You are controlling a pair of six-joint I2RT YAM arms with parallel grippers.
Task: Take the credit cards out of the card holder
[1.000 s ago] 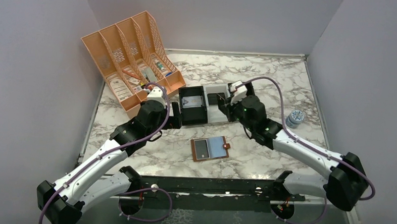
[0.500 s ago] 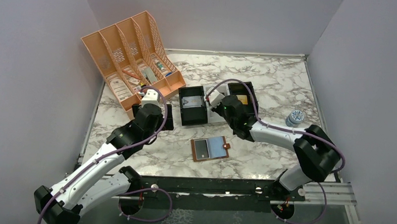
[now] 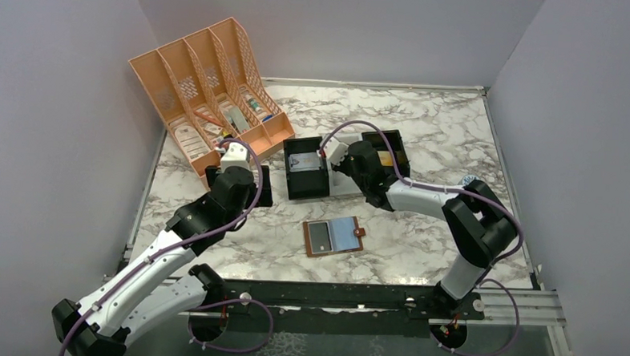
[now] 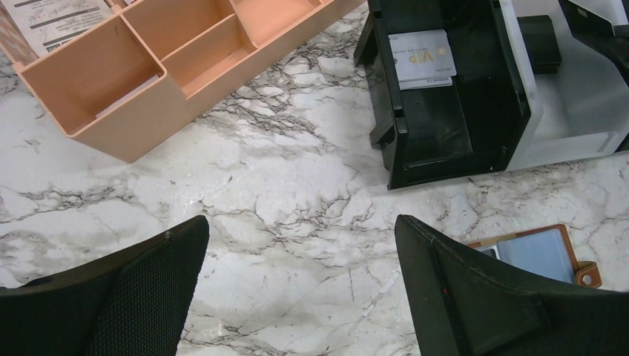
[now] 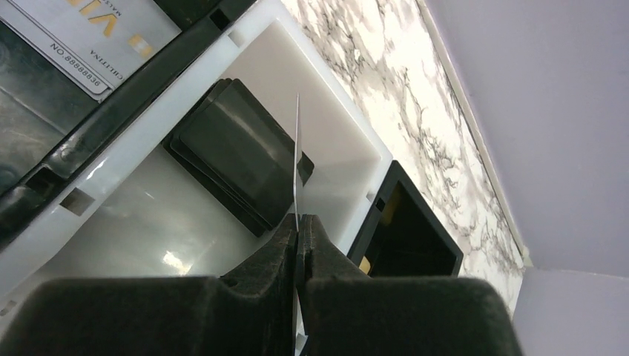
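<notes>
A glossy, smooth, grey-veined marble finish is shown by the white tabletop (image 4: 282, 193). Matt plastic is seen in the orange slotted file organiser (image 4: 193, 67) and the black rectangular tray (image 4: 452, 126); a shinier plastic is seen in the white rectangular tray (image 5: 185, 215). The flat bifold card holder (image 3: 349, 236) is edged in brown leather. The thin pale plastic credit card (image 5: 297, 148) is seen as smooth. The fingers (image 4: 141, 289) of the left pincer (image 4: 302, 230) are finished in matt, finely textured black.

Bench (image 3: 442, 127) viewed from high above near edge, facing down. Wrist views set close, low; black tray (image 4: 445, 133) shared by all.
</notes>
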